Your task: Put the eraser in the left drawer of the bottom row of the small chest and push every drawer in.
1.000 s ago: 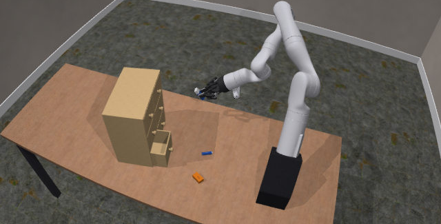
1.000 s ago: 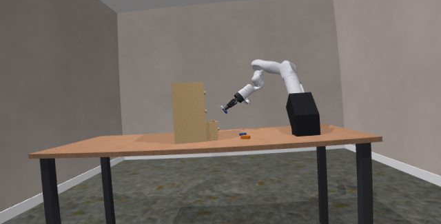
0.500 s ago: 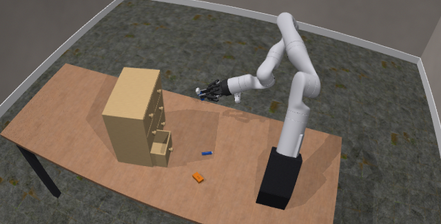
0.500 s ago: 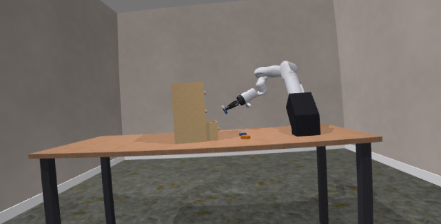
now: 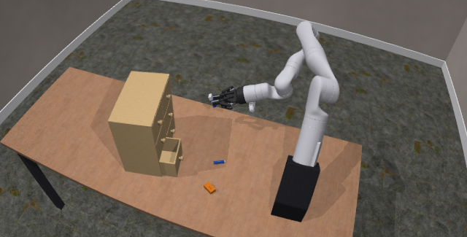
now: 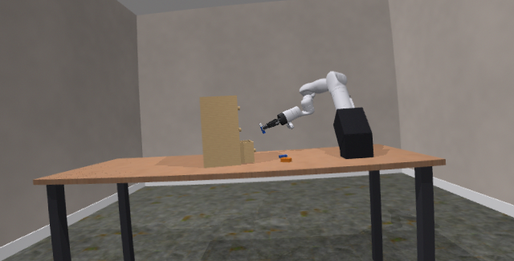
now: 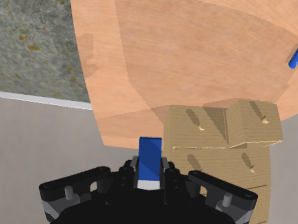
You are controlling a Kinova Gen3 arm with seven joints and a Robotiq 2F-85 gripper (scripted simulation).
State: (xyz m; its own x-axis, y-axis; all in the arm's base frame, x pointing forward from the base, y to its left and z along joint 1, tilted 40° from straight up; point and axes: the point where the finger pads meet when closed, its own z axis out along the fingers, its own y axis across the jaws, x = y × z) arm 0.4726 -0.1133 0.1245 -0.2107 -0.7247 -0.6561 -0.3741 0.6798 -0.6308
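In the top view, an orange block (image 5: 209,187) lies lowest on the table (image 5: 73,95), a small blue piece (image 5: 219,162) just above it. Left of centre, the chest (image 5: 140,120) has its bottom left drawer (image 5: 171,161) pulled out. Further back, centre frame, the gripper (image 5: 213,100) hangs in the air, jaws pinching the blue-and-white eraser (image 7: 149,160).

A chest (image 5: 140,120) stands on a table (image 5: 66,127), with one bottom drawer (image 5: 171,161) pulled out. In front of the drawers, two small objects lie apart on the tabletop: a marker (image 5: 219,162) and a block (image 5: 209,187). The arm's base (image 5: 295,193) stands farther along. The gripper (image 5: 215,100) hangs above the table, holding an eraser (image 7: 150,161).
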